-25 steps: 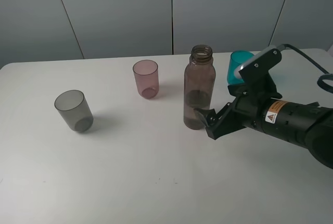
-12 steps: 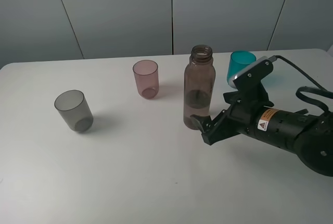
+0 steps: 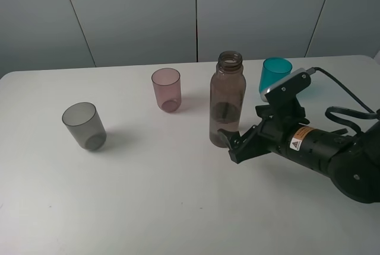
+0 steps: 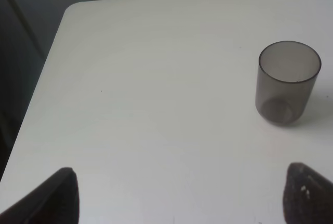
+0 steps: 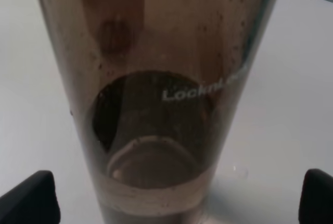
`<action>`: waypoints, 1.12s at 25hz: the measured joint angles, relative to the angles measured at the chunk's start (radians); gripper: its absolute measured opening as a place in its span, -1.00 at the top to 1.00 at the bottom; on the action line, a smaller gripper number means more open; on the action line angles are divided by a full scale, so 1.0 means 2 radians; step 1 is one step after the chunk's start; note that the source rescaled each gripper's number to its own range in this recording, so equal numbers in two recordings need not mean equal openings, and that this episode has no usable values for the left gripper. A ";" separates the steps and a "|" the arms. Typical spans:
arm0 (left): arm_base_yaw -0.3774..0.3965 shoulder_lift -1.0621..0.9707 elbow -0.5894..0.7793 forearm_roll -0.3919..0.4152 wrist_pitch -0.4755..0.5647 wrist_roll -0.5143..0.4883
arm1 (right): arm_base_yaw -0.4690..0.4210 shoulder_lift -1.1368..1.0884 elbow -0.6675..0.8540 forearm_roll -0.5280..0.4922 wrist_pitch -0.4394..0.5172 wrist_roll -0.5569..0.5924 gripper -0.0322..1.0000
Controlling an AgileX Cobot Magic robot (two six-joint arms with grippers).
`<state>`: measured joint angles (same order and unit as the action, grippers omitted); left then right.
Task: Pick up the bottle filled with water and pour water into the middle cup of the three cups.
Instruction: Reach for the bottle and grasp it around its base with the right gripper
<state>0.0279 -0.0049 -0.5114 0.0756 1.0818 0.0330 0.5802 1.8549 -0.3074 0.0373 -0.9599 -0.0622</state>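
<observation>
The bottle [image 3: 227, 101] stands upright and uncapped on the white table [image 3: 148, 207], a little right of the middle. Its smoky brown wall looks darker in the lower part, and pale lettering shows on its side in the right wrist view. How high the water reaches I cannot tell.

The right gripper [image 3: 228, 145] lies low at the bottle's foot, reaching in from the near right, with its arm stretched out along the table behind it. Its jaws stand wide. In the right wrist view one finger [image 5: 28, 198] shows on each side of the bottle's base, both apart from its wall, so nothing is held.

The pink cup [image 3: 166, 89] stands upright to the left of the bottle and slightly farther back. The teal cup [image 3: 274, 72] stands to the bottle's right, farther back, just beyond the right arm. The grey cup [image 3: 84, 126] stands well apart at the left, nearer than the pink one.

The left gripper [image 4: 182, 198] shows only in its own wrist view. It is spread wide and empty over bare table near the left edge, with the grey cup ahead of it.
</observation>
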 joint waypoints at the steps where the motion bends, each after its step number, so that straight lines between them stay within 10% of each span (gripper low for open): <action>1: 0.000 0.000 0.000 0.000 0.000 0.000 | 0.000 0.000 -0.002 0.001 -0.004 -0.001 -1.00; 20: 0.000 0.000 0.000 0.000 0.000 0.000 | 0.000 0.018 -0.038 -0.043 -0.004 0.000 -1.00; 28: 0.000 0.000 0.000 0.000 0.000 0.000 | 0.000 0.078 -0.042 -0.054 -0.102 0.010 -1.00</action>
<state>0.0279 -0.0049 -0.5114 0.0756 1.0818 0.0330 0.5802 2.0106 -0.3923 -0.0712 -1.1643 -0.0432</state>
